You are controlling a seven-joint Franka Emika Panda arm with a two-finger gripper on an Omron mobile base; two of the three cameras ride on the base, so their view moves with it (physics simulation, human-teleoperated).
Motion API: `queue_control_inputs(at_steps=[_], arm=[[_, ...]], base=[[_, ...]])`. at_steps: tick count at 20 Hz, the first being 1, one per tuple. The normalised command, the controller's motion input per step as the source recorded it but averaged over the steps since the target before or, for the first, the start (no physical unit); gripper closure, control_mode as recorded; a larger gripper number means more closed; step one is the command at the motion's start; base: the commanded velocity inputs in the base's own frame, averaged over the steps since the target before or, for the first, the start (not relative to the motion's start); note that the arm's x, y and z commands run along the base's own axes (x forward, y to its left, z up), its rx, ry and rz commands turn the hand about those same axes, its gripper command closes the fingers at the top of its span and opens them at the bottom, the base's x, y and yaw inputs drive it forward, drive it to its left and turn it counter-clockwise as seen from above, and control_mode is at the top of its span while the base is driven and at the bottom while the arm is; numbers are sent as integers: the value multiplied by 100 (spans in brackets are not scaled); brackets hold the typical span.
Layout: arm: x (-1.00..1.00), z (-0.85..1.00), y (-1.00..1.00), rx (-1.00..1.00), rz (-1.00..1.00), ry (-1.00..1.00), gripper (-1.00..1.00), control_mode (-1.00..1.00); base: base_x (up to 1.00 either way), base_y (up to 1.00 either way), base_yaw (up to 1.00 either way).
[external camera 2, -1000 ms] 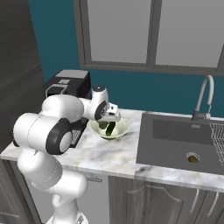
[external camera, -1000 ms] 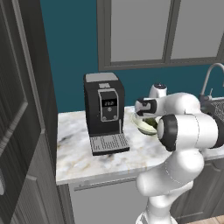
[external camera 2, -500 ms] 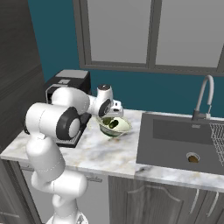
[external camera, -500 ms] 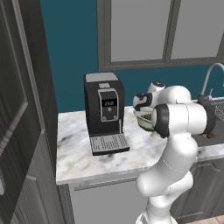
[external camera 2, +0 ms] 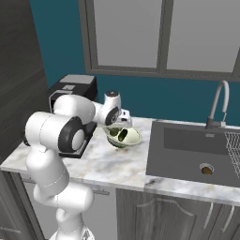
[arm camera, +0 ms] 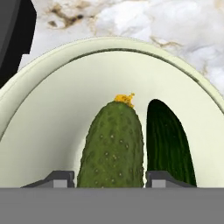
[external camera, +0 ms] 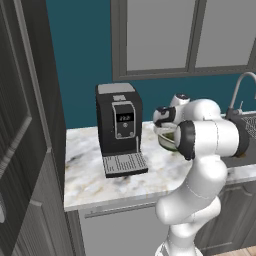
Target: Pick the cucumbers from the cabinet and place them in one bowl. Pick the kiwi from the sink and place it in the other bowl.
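Over the marble counter (external camera 2: pixel 108 161), beside the coffee machine (external camera: pixel 119 129), the white arm rose from the base, bent at a high elbow and reached forward so that the gripper (external camera 2: pixel 123 127) hung at the cream bowl (external camera 2: pixel 132 137), pointing down into it. From the right base view the hand sat over the bowl's far rim, with a dark green cucumber (external camera 2: pixel 123 135) showing in the bowl just beneath it; from the left base view the bowl (external camera: pixel 167 140) was mostly hidden behind the forearm. Looking along the hand, the bowl (arm camera: pixel 52 109) lay close below, with two cucumbers in it. One cucumber (arm camera: pixel 112 146), pebbled and lighter green with a small yellow tip, stood lengthwise between the two dark fingertips (arm camera: pixel 57 178), its sides reaching right to both of them. The second cucumber (arm camera: pixel 168 144), darker and smoother, lay just beside it on the far side of the other fingertip, against the bowl's wall, the two close but not touching along their length. The jaws stood partly apart, about as wide as the lighter cucumber, and appeared closed on it; actual contact at the pads was hidden at the bottom of the view. The sink (external camera 2: pixel 197 154) lay to the right of the bowl, well apart from the hand, with its chrome tap (external camera 2: pixel 218 103) behind it. Part of the dark cabinet (external camera: pixel 25 125) stood at the left of the counter.
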Motion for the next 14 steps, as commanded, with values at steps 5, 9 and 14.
queue_control_inputs(at_steps=[5,9,14], arm=[[-1,-2,20,0,0,0,-100,-100],[0,2,21,0,-2,0,-100,-100],[15,33,12,-4,0,4,-100,-100]], base=[[0,0,0],[0,0,0],[0,0,0]])
